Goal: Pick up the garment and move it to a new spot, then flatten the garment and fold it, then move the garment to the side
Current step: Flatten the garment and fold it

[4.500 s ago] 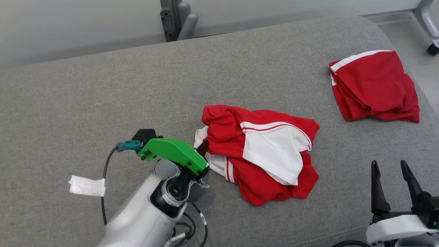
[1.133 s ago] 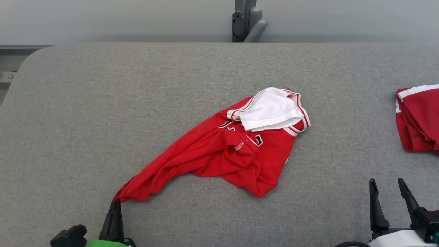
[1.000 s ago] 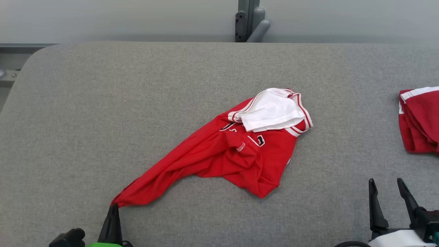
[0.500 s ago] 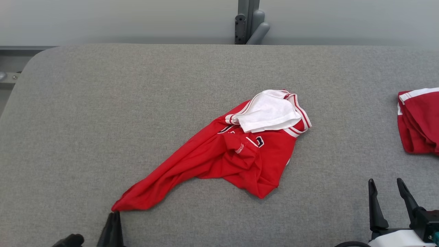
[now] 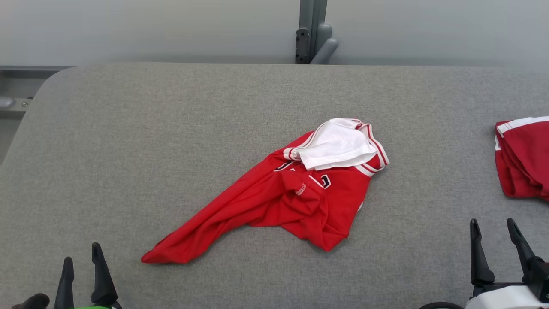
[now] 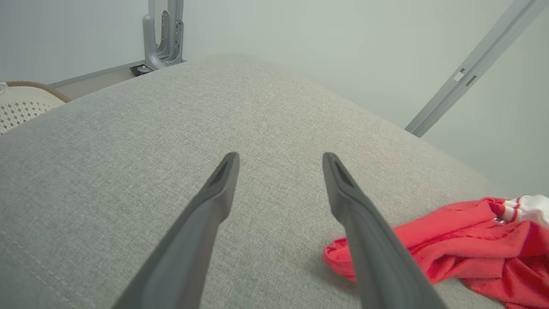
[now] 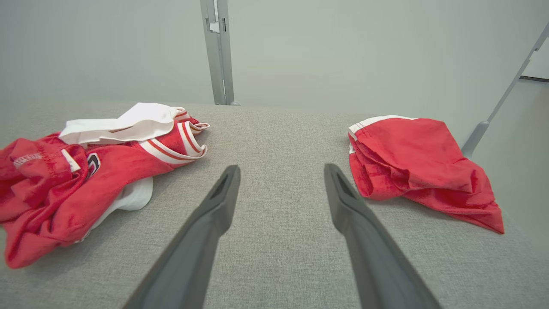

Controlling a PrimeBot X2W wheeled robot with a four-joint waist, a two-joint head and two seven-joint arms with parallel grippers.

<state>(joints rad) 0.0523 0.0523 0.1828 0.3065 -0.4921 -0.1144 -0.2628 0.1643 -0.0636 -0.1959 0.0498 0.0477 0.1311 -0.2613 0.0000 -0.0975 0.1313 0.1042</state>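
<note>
Now, from the head view: my left gripper [image 5: 81,253] stands wide open, holding nothing, its fingers pointing away from me. It sits near the garment [image 5: 296,197], left of the long red tip, with bare pad between them. My right gripper [image 5: 492,221] is just as wide and empty, well to the right of the garment. The garment lies crumpled on the grey pad [image 5: 171,128], red with a white flap on its far end. A second garment [image 5: 521,159], red with white trim, lies further right of it. Beyond the garment a grey post [image 5: 312,34] stands against a pale wall.

From the left wrist view: the left gripper [image 6: 281,155] is spread wide over the pad [image 6: 128,150], with only pad between its fingers. The garment [image 6: 463,231] lies to the right, its tip partly behind my right finger. Far to the garment's left, off the pad, shows a pale perforated basket [image 6: 21,107].

From the right wrist view: the right gripper [image 7: 282,167] gapes wide, low above the pad and empty. The garment [image 7: 64,180] lies to its left and the second garment [image 7: 411,159] to its right, both clear of my fingers.
</note>
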